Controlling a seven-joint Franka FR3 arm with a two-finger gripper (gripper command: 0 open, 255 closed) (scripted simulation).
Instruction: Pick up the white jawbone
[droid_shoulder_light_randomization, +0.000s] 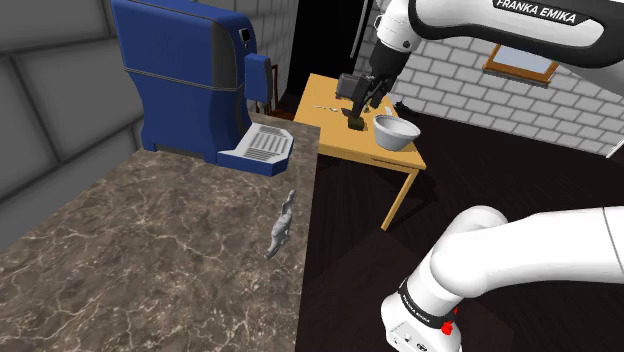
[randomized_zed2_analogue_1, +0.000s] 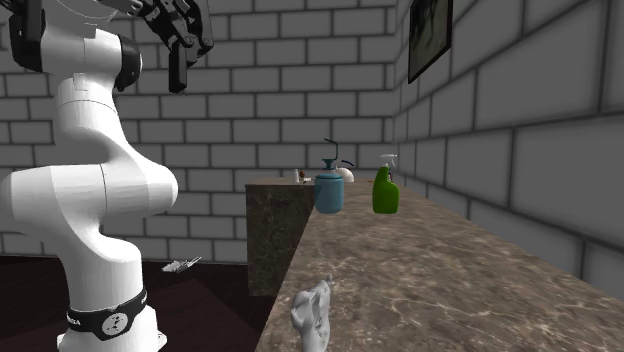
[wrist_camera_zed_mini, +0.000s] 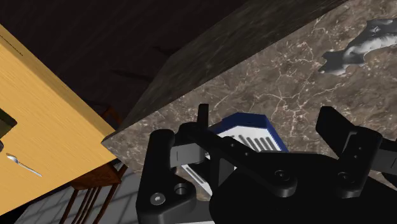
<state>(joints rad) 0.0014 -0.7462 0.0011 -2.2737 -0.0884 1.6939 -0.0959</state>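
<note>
The jawbone (droid_shoulder_light_randomization: 281, 225) is a pale grey-white curved bone lying on the marble counter (droid_shoulder_light_randomization: 150, 250), close to the counter's edge at the shoulder view's right. It also lies near the counter's front edge in the second exterior view (randomized_zed2_analogue_1: 313, 312). My gripper (droid_shoulder_light_randomization: 365, 108) hangs high in the air beyond the counter's far corner, well away from the bone. It is open, with nothing between its fingers (randomized_zed2_analogue_1: 185, 45). In the wrist view the jawbone (wrist_camera_zed_mini: 362, 44) lies far beyond the open gripper (wrist_camera_zed_mini: 245, 130).
A blue coffee machine (droid_shoulder_light_randomization: 185, 75) with a grey drip tray (droid_shoulder_light_randomization: 262, 146) stands at the counter's far end. Past the counter is a wooden table (droid_shoulder_light_randomization: 350, 145) with a pale bowl (droid_shoulder_light_randomization: 396, 131). A teal spray bottle (randomized_zed2_analogue_1: 329, 190) and a green one (randomized_zed2_analogue_1: 385, 190) stand on the counter.
</note>
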